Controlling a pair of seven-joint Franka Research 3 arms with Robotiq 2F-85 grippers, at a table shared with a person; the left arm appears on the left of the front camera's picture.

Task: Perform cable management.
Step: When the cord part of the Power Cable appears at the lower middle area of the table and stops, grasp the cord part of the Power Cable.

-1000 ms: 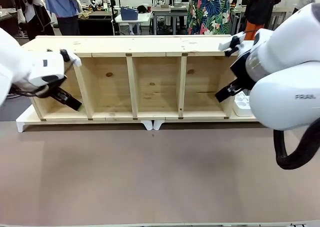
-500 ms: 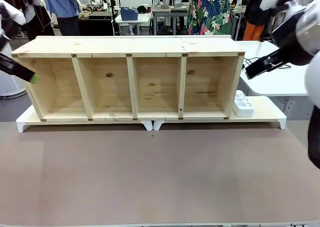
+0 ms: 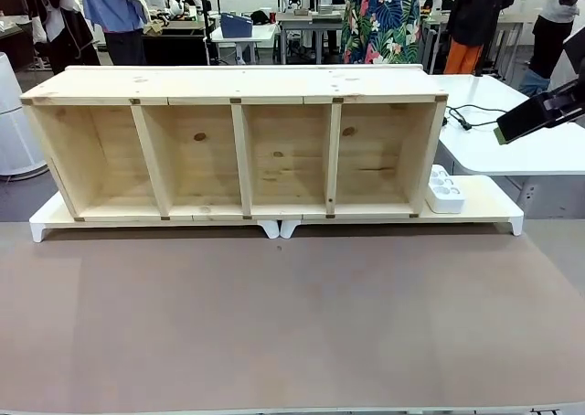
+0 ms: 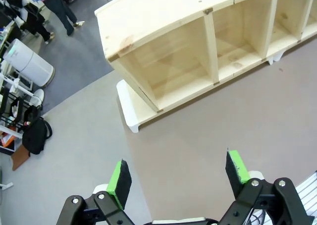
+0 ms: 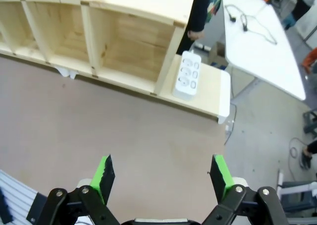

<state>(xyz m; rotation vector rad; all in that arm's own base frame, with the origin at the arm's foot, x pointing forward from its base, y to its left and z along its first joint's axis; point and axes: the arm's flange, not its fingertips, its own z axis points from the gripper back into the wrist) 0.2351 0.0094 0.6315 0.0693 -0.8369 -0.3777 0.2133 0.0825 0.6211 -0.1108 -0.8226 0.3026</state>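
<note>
The cable [image 3: 466,118] is a thin black cord lying in loose curves on the white side table [image 3: 512,150] to the right of the shelf; the right wrist view has the cable [image 5: 247,24] at its top right. My right gripper [image 5: 162,172] hangs open high above the brown table, holding nothing. In the front view one of its fingers [image 3: 535,115] juts in at the right edge, just right of the cord. My left gripper [image 4: 178,173] is open and holds nothing, high above the table's left end.
A long wooden shelf [image 3: 242,145] with several open compartments stands on a white base across the table. A white power strip [image 3: 445,194] sits at its right end. A person's hand [image 5: 194,35] shows behind the shelf. Brown tabletop [image 3: 292,314] stretches in front.
Both arms have drawn back from the shelf. The left arm left the front view to the left; the right one rose and swung out to the right edge.
</note>
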